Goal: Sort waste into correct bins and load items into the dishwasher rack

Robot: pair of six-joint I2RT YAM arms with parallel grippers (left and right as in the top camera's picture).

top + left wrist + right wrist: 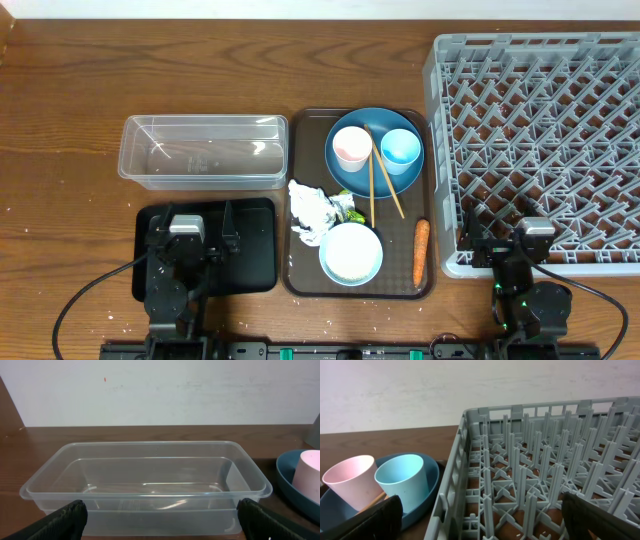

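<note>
Over the black tray (255, 245), left pincer (161, 510) is released, facing the clear tub (145, 480). Right pincer (482, 507), also released, sits at the near-left corner of the grey rack (540, 120). Between them the brown tray (305, 140) holds blue plate (355, 180), pink cup (351, 148), blue cup (401, 150), bowl (350, 253), chopsticks (385, 190), tissue (312, 212), carrot (421, 250).

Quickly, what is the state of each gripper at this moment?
Left gripper: open, holding nothing.
Right gripper: open, holding nothing.

The dark wooden table (60, 120) is carrying a clear plastic tub (200, 152), black tray (255, 250), brown serving tray (308, 140) and grey dishwasher rack (540, 120).
</note>
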